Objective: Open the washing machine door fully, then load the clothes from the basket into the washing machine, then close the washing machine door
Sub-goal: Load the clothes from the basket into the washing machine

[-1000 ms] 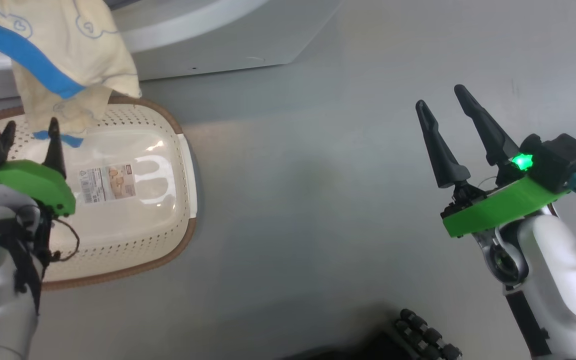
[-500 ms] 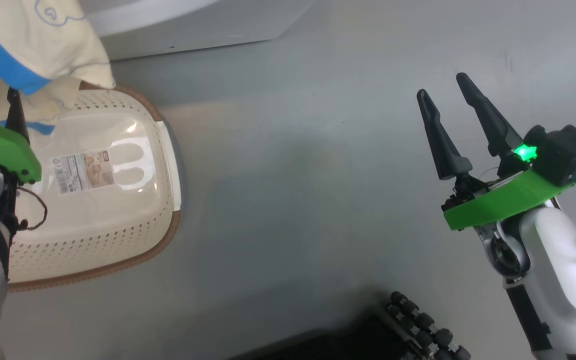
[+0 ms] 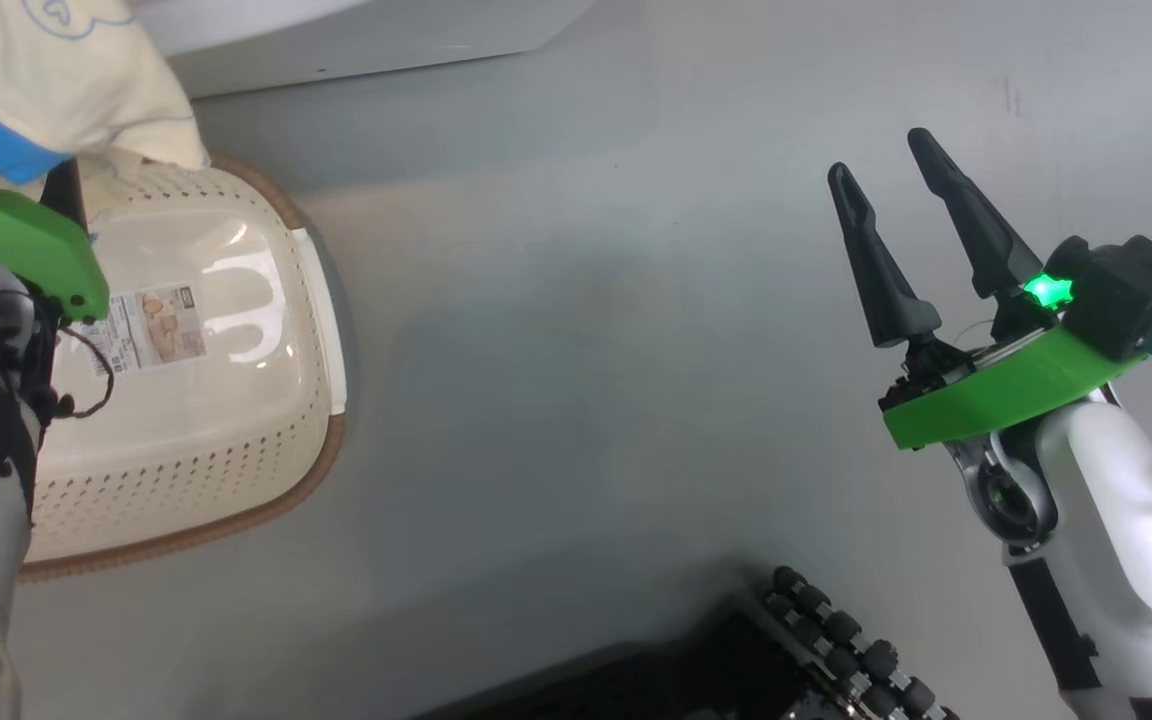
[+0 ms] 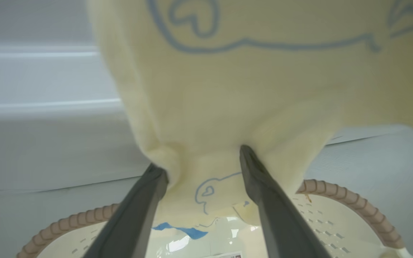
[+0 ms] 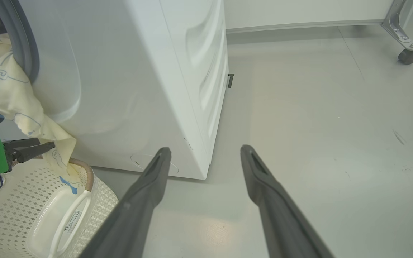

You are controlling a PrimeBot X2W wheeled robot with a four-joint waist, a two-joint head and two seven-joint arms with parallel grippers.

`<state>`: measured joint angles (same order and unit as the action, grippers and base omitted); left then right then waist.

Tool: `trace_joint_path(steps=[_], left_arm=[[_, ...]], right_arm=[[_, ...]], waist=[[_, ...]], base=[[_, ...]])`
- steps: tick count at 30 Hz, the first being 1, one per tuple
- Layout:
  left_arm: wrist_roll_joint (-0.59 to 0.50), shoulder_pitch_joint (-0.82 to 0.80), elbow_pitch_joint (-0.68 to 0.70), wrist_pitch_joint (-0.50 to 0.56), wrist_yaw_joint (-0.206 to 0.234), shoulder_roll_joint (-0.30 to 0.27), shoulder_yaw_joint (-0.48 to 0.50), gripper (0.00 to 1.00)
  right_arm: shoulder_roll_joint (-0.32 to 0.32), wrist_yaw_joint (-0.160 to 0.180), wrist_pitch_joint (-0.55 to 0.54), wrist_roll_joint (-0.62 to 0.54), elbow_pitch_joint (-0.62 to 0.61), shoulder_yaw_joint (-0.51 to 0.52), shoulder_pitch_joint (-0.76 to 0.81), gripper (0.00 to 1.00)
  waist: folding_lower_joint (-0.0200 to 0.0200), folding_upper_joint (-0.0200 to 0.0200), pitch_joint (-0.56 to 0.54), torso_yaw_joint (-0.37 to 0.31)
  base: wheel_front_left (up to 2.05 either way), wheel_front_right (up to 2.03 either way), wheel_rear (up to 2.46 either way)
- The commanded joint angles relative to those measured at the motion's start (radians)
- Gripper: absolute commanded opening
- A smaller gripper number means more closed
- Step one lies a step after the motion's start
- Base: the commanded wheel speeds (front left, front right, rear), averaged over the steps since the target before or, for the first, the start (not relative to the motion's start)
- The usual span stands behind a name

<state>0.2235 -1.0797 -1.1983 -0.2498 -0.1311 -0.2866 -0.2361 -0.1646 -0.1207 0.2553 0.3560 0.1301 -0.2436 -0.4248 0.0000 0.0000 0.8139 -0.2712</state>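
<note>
In the head view the small cream-white perforated plastic basket (image 3: 186, 470) with its brown rim band sits on the pale grey floor (image 3: 586, 350) at about 9 o'clock, a printed label (image 3: 151, 330) on its glossy bottom. A soft pale yellow garment (image 3: 56, 90) with thin blue line prints and a bright blue band hangs at 10 to 11 o'clock, its lower edge over the far end of the basket. The left gripper (image 4: 200, 159) is under that cloth with its two dark fingers spread apart. In the left wrist view the fabric drapes over and between the tips and touches both, but it is not pinched. In the right wrist view the big white front-loading washing machine (image 5: 138, 89) stands at 10 to 12 o'clock. The garment trails from the grey rubber seal (image 5: 23, 46) at 10 o'clock down to the basket rim at 8 o'clock. The right gripper (image 3: 877, 155) is at 3 o'clock in the head view, well apart from the basket, above bare floor. Its jaws are wide open with nothing between them. A black roller wheel (image 3: 836, 640) shows at 6 o'clock.
</note>
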Motion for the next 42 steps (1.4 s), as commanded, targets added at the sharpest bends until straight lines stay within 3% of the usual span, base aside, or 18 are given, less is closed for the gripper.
trace_joint_path(steps=[1,2,3,12,24,42], left_arm=[[0.014,0.012,0.042,-0.012,0.001,-0.043,-0.001,0.92],[0.022,0.015,0.059,-0.012,0.001,-0.046,-0.014,0.30],[0.030,0.020,0.078,-0.012,0.001,-0.050,-0.028,0.00],[0.101,0.124,0.227,-0.012,0.000,-0.085,-0.104,0.00],[0.139,0.317,0.500,-0.012,0.000,-0.089,-0.139,0.00],[0.136,0.451,0.918,-0.012,0.000,-0.134,-0.089,0.00]], right_arm=[[-0.005,-0.010,0.006,-0.006,-0.027,-0.013,0.019,1.00],[-0.004,-0.010,0.006,-0.007,-0.027,-0.013,0.019,1.00],[-0.004,-0.010,0.006,-0.007,-0.026,-0.012,0.019,1.00],[-0.008,-0.010,0.006,-0.010,-0.014,-0.012,0.027,1.00],[-0.022,-0.010,0.006,-0.008,-0.003,-0.008,0.059,1.00],[-0.034,-0.010,0.006,-0.005,-0.005,0.004,0.092,1.00]], waist=[[0.0000,0.0000,0.001,0.001],[0.0000,0.0000,0.001,0.002],[0.0000,0.0000,0.001,0.003],[0.0000,0.0000,-0.033,0.023],[0.0000,0.0000,-0.116,0.070],[0.0000,0.0000,-0.182,0.096]], base=[[0.00,0.00,0.00],[0.00,0.00,0.00],[0.00,0.00,0.00],[0.00,0.00,0.00],[0.00,0.00,0.00],[0.00,0.00,0.00]])
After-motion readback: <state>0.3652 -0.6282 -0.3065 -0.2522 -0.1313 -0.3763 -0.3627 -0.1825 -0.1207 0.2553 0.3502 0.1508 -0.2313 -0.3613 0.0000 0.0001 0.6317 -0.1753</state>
